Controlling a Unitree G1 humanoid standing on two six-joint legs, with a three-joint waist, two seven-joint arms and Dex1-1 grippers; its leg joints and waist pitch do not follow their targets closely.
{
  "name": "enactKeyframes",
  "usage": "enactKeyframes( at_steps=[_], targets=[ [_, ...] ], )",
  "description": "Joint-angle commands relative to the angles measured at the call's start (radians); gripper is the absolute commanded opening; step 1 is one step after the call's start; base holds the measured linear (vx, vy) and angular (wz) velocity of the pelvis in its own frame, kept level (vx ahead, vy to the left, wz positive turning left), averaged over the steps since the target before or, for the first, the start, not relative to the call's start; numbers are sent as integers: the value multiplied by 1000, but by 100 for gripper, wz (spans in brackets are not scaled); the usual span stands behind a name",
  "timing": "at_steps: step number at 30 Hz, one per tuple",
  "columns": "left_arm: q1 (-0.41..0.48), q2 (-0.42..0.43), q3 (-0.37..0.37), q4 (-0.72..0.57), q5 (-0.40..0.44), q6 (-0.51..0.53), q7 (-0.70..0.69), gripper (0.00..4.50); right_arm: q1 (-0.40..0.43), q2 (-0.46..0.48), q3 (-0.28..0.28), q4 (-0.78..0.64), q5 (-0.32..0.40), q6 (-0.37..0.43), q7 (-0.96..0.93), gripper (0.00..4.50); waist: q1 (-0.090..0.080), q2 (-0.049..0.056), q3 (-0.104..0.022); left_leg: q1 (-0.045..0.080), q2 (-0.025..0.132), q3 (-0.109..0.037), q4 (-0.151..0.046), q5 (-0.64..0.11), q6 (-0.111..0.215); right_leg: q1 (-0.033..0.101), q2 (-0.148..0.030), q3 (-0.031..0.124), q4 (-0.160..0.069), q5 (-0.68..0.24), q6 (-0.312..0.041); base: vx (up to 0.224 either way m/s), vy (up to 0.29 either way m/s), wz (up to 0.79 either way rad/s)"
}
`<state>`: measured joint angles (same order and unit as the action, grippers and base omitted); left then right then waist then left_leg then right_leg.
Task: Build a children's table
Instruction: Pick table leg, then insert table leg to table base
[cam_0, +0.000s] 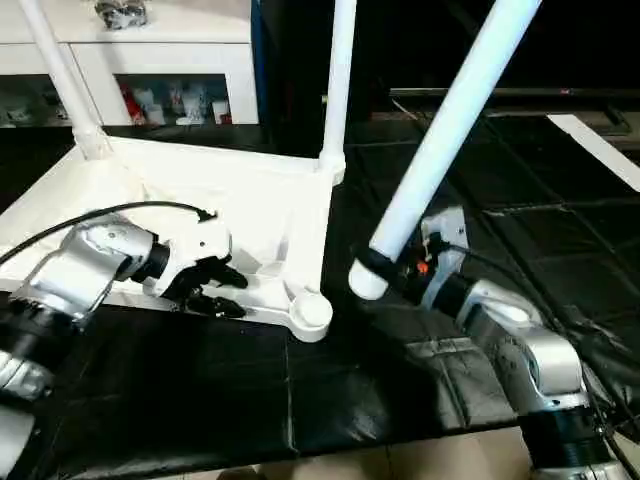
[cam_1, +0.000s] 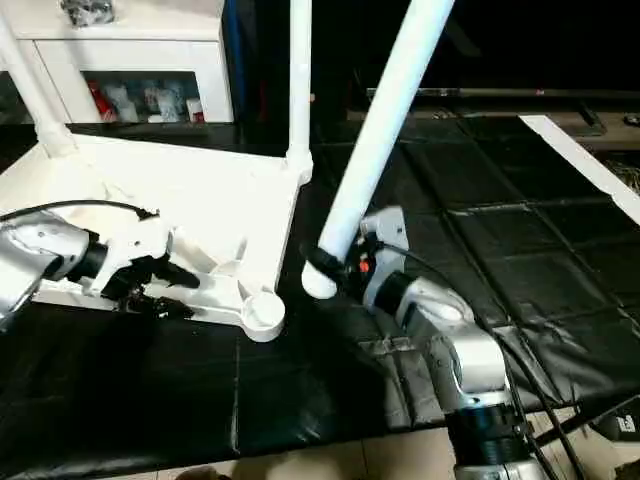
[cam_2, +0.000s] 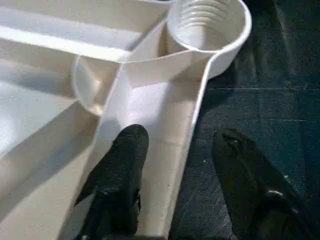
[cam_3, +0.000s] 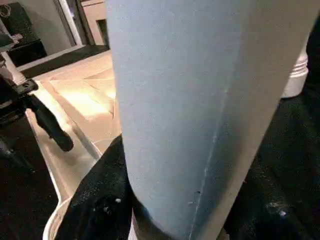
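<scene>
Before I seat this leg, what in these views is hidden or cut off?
- Held leg: upper end cut off by the head views' top edge.
- Right gripper: its grip is blocked by the leg in the right wrist view.
- Empty socket: far rim cut off by the left wrist view's edge.
- Tabletop: left side runs out of frame, behind the left gripper arm.

The tabletop is smooth white plastic with a soft sheen, and its open corner socket is ribbed inside with moulded threads. The legs are the same plastic, smooth and faintly glossy. The work table's cover is black, slightly shiny and creased, with folds across it. The forearms are brushed silver metal; the fingers look like dull black plastic.
</scene>
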<state>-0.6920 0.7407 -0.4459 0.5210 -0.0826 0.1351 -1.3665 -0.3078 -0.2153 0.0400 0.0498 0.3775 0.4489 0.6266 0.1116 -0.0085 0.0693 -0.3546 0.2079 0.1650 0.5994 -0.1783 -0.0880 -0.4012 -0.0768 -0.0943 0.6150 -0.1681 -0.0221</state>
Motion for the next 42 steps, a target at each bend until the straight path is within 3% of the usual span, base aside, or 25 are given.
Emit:
enactKeyframes(
  at_steps=[1, 3, 7, 8, 10, 19, 22, 27, 32, 36, 40, 42],
  targets=[
    [-23, -8, -8, 27, 20, -27, -4, 204, 2, -9, -7, -25, -1, 2, -1, 193, -1, 29, -78, 16, 17, -7, -78, -298, -62, 51, -69, 55, -80, -320, -153, 0, 0, 0],
    [-38, -30, -9, 73, 41, -49, 4, 177, 3, -8, -2, -22, -4, -3, 0, 193, -2, 24, -78, 11, 17, -7, -79, -281, -59, 54, -68, 55, -77, -302, -156, 0, 0, 0],
    [-51, -52, -10, 112, 52, -65, -7, 164, 8, -3, 9, -20, -10, -9, -1, 193, 0, 26, -80, 12, 18, -7, -78, -272, -57, 55, -71, 55, -76, -293, -161, 0, 0, 0],
    [-58, -66, -11, 136, 60, -79, -2, 134, 9, -3, 14, -22, -12, -8, 0, 193, -1, 27, -80, 10, 18, -6, -78, -270, -56, 55, -70, 55, -76, -286, -164, 0, 0, 0],
    [-63, -75, -12, 153, 67, -87, 0, 127, 10, -4, 15, -23, -12, -6, 1, 193, -2, 26, -80, 12, 19, -6, -78, -270, -56, 54, -69, 56, -75, -276, -168, 0, 0, 0],
    [-83, -110, -13, 227, 113, -104, 16, 57, 14, -8, 26, -25, -15, -4, 4, 193, 0, 26, -77, 13, 18, -7, -79, -291, -53, 54, -72, 55, -84, -327, -157, 0, 0, 0],
    [-85, -133, 12, 234, 82, -48, 7, 45, 12, -8, 28, -25, -15, -3, 4, 193, 2, 28, -76, 16, 19, -8, -79, -300, -53, 51, -73, 55, -87, -351, -153, 0, 0, 0],
    [-72, -186, 51, 206, 36, 109, 20, 10, 7, -4, 31, -24, -11, 2, 6, 193, -1, 28, -81, 8, 18, -8, -78, -265, -49, 60, -72, 55, -75, -273, -182, 0, 0, 0],
    [-38, -272, 107, 151, -9, 339, 139, 0, -15, 12, 14, -23, 19, 28, -3, 193, -11, 25, -83, 3, 16, -6, -72, -227, -28, 65, -69, 53, -71, -227, -202, 0, 0, 0],
    [-12, -301, 115, 101, -3, 389, 193, 0, -26, 12, 14, -16, 19, 32, -1, 193, -17, 23, -82, 1, 12, -4, -71, -221, -15, 65, -67, 51, -81, -268, -183, 0, 0, 0],
    [22, -312, 106, 45, 22, 326, 223, 0, -31, 15, 19, -12, 17, 34, 0, 193, -17, 21, -79, 4, 13, -4, -73, -233, -9, 61, -66, 50, -90, -323, -159, 0, 0, 0],
    [56, -293, 74, -4, 59, 206, 202, 0, -35, 16, 21, -9, 18, 36, -1, 193, -19, 25, -80, 6, 16, -7, -77, -250, -13, 59, -65, 50, -92, -337, -144, 0, 0, 0]
  ],
)
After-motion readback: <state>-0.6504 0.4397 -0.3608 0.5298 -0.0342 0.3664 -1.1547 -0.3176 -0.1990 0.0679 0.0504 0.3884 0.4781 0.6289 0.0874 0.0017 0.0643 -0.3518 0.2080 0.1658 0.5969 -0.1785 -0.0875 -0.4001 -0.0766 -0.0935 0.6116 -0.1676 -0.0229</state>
